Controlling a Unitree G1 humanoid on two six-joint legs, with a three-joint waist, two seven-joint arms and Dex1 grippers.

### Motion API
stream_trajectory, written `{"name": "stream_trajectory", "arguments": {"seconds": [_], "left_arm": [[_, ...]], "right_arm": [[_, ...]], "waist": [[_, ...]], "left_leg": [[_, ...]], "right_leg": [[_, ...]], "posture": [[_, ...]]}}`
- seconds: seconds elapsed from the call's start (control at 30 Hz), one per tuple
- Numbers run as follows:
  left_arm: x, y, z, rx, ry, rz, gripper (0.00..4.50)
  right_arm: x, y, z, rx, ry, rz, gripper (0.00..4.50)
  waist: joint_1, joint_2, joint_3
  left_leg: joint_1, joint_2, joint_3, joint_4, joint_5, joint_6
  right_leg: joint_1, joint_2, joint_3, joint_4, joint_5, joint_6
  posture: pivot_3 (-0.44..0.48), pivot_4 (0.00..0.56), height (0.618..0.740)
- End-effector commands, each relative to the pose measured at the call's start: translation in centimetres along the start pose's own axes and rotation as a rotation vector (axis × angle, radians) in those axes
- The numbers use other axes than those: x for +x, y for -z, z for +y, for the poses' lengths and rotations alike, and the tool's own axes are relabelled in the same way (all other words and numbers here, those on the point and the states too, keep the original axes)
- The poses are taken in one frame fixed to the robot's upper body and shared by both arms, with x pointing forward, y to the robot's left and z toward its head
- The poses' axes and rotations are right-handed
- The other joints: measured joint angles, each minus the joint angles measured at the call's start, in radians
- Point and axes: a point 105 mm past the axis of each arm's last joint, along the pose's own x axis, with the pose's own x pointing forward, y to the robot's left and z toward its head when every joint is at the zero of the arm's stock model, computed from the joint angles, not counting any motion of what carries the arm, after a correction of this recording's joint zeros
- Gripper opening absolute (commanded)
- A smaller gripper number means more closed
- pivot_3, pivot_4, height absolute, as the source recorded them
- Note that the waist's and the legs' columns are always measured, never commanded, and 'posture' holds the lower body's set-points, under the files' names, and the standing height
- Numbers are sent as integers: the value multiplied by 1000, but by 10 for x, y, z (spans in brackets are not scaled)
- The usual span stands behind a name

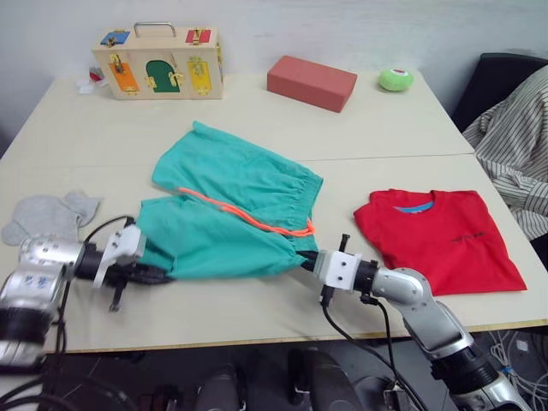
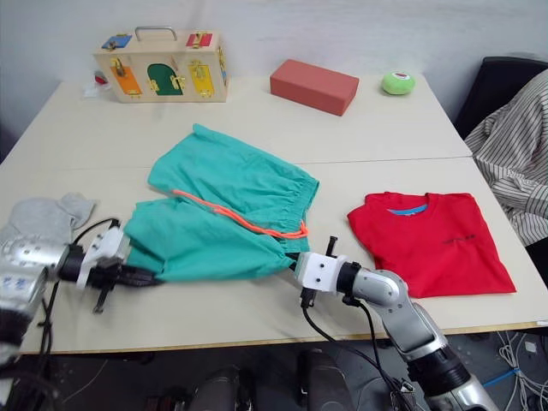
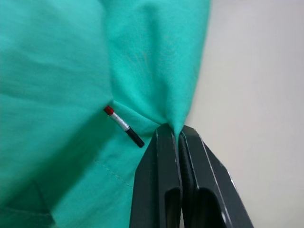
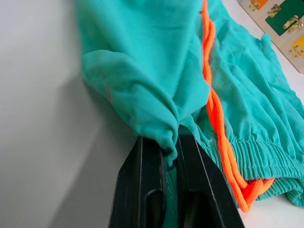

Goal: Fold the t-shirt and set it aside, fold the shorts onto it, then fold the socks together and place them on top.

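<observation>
Both claws are pinching the shorts [image 1: 227,214] at the near edge: the left claw [image 1: 152,272] is clamped on the corner at about 8 o'clock of the garment, its fingers [image 3: 164,185] pressed together on a thin ridge of teal cloth, and the right claw [image 1: 306,260] is clamped on the near waistband corner at about 4 o'clock, a fold of fabric caught between its fingers [image 4: 152,190] just beside the orange drawstring [image 4: 213,109]. The shorts are lying mid-desk, not yet doubled along the drawstring line, with their long axis running from 9 o'clock to 3 o'clock, so the two claws are holding opposite ends of that same near edge. The folded t-shirt [image 1: 437,235] is resting flat at 3 o'clock of the shorts, near the right edge of the desk [image 1: 257,317] and well apart from them. The coming move appears to be folding the near half of the shorts over the far half, so both arms would be reaching away across the desk. The socks [image 1: 47,218] are lying in a loose heap at 9 o'clock, just beyond the left arm, untouched and waiting for the last step.
</observation>
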Motion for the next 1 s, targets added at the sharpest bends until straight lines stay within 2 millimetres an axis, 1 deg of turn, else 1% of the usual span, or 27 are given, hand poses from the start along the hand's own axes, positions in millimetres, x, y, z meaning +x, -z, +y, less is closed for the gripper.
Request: {"name": "stream_trajectory", "arguments": {"seconds": [0.03, 0.17, 0.27, 0.33, 0.4, 0.47, 0.6, 0.7, 0.8, 0.9, 0.93, 1.0], "left_arm": [[-16, -23, -27, -36, 38, -26, 44], [-25, -25, -58, -148, 59, 13, 44], [-28, -30, -77, -215, 85, 23, 44], [-29, -36, -89, -266, 114, 7, 44], [-29, -44, -87, -262, 110, -19, 44], [-29, -48, -79, -222, 82, -26, 44], [-32, -76, -38, -63, -21, -120, 44], [-41, -114, 1, 74, -83, -210, 44], [-43, -148, 40, 219, -140, -255, 44], [-38, -189, 79, 366, -232, -288, 44], [-35, -200, 92, 409, -275, -286, 44], [-25, -218, 112, 459, -350, -263, 44]], "right_arm": [[-14, -19, -4, 9, -11, -83, 0], [-30, -29, 11, 68, -114, -128, 0], [-41, -29, 16, 104, -161, -109, 0], [-50, -24, 19, 128, -191, -75, 0], [-56, -19, 28, 157, -234, -46, 0], [-59, -20, 32, 182, -251, -45, 0], [-61, -36, 25, 284, -215, -95, 0], [-63, -51, 8, 386, -141, -151, 0], [-63, -59, -9, 472, -65, -189, 0], [-61, -58, -24, 534, 13, -192, 0], [-60, -54, -28, 559, 46, -172, 0], [-55, -40, -37, 593, 124, -119, 0]], "waist": [[1, -1, 1], [6, -2, 1], [14, -1, 2], [18, -1, 2], [24, -2, 2], [28, -1, 2], [39, -1, 2], [50, -1, 3], [57, -4, 2], [63, -5, 2], [65, -6, 2], [65, -7, 3]], "left_leg": [[0, 0, 0, 1, 0, 0], [2, 0, -1, 0, 0, 0], [2, 0, -1, -1, -1, 0], [2, 0, -1, -1, -1, -1], [2, 0, -2, -1, -1, -1], [2, -1, -3, -1, -1, -1], [2, -1, -4, -1, -1, -1], [2, -1, -4, -2, 0, -1], [0, -1, -5, -1, 3, -4], [0, -2, -3, 1, 3, -3], [-1, -3, -2, 2, 3, -3], [-2, -3, -1, 2, 2, -2]], "right_leg": [[0, 0, 0, 0, 0, 0], [1, 0, 0, 0, 0, 0], [1, 0, 0, 0, -1, -1], [1, 0, 0, 0, -1, -1], [1, 0, 0, 0, -1, -1], [1, 0, 0, 0, -1, -2], [1, 1, 0, 0, -1, -3], [1, 1, 0, 1, 0, -3], [1, 3, -2, 1, 1, -4], [1, 3, -2, 1, 2, -3], [1, 7, -3, 0, 2, -3], [0, 8, -2, -2, 2, -2]], "posture": [[0, 150, 740], [0, 150, 740], [0, 150, 740], [0, 150, 740], [0, 150, 740], [0, 150, 740], [0, 150, 740], [0, 150, 740], [0, 150, 740], [0, 150, 740], [0, 150, 740], [0, 150, 740]]}}
